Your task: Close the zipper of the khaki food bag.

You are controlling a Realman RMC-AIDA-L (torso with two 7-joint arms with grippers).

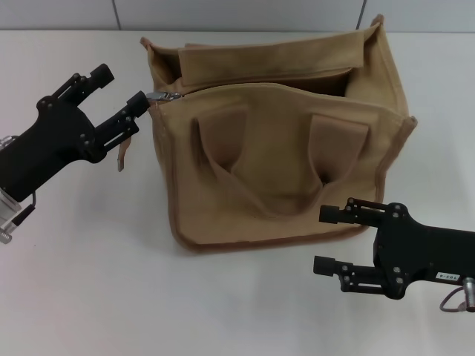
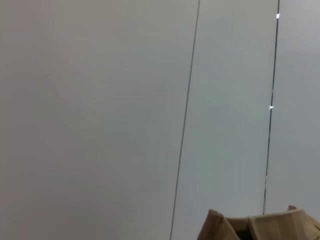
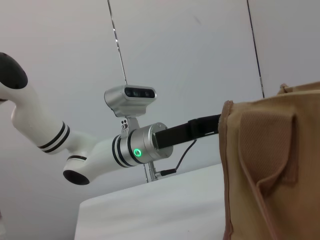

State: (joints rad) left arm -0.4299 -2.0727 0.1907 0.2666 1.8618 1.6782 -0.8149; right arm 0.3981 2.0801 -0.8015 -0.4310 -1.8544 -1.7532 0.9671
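Zipper (image 1: 252,87) open along khaki food bag (image 1: 286,178) top, slider at bag's left end, touching left gripper (image 1: 122,96) fingertip, fingers spread. Right gripper (image 1: 330,239) open, low near bag's front right corner, on white table (image 1: 89,282)

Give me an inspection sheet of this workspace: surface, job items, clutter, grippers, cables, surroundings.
Surface: white table, bare around the bag.
Job's things: khaki food bag stands upright, top gaping open; zipper slider sits at the bag's end on the robot's left, track unclosed.
Clutter: nothing seen.
Grippers: left gripper open, at the bag's left top corner, lower finger beside the slider, contact unclear; right gripper open, low in front of the bag's right front corner, apart from it.
Cables: thin cable looped behind the right gripper.
Surroundings: grey panelled wall behind the table.
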